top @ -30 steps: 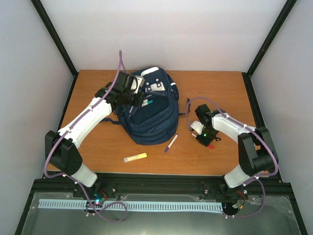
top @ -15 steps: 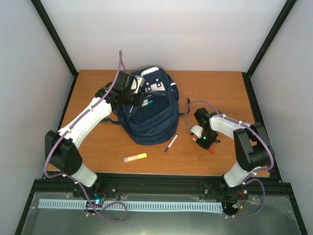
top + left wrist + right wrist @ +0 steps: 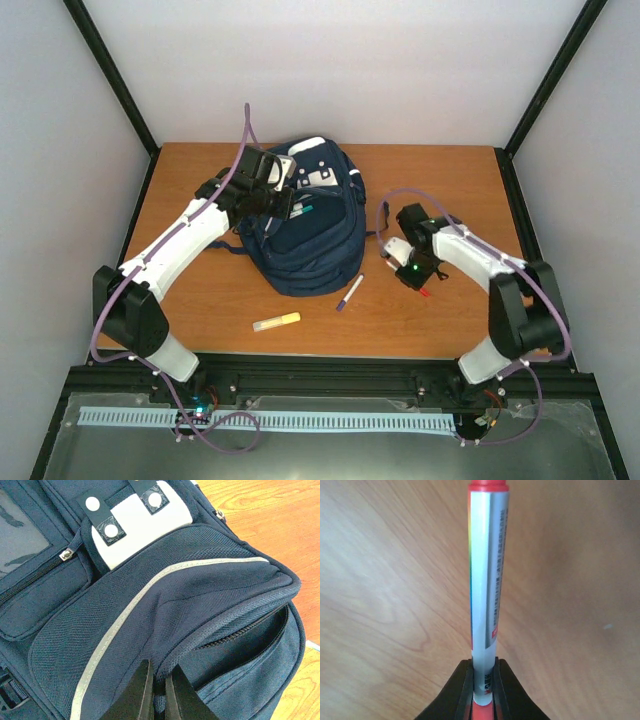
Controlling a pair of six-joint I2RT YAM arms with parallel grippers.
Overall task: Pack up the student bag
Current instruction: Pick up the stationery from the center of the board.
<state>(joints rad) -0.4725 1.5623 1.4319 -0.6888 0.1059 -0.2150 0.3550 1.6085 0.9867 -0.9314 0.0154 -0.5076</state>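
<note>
The right gripper [image 3: 483, 672] is clamped on the lower end of a red-capped marker [image 3: 487, 580], which juts straight out from the fingers just above the wooden table [image 3: 450, 180]. The left gripper [image 3: 160, 674] is pinched almost closed on a fold of fabric at the lip of a zipped front pocket of the student bag [image 3: 310, 240], lifting that lip so a dark slot gapes beside it. The step in hand looks like carrying the marker across to that slot. It would go best with the marker raised clear of the table first, then turned so its free end leads into the gap along the line of the zip, not across it. The left side should hold the lip up under steady tension until the marker is well past the teeth, because soft cloth sags shut easily. The bag lies flat at the far middle of the table, left of the right gripper. It is navy and loosely woven, with a thin pale curved stripe and a white patch crossed by dark tabs with round white studs. A purple pen [image 3: 350, 292] and a yellow highlighter [image 3: 276, 321] lie on the table near its front edge.
</note>
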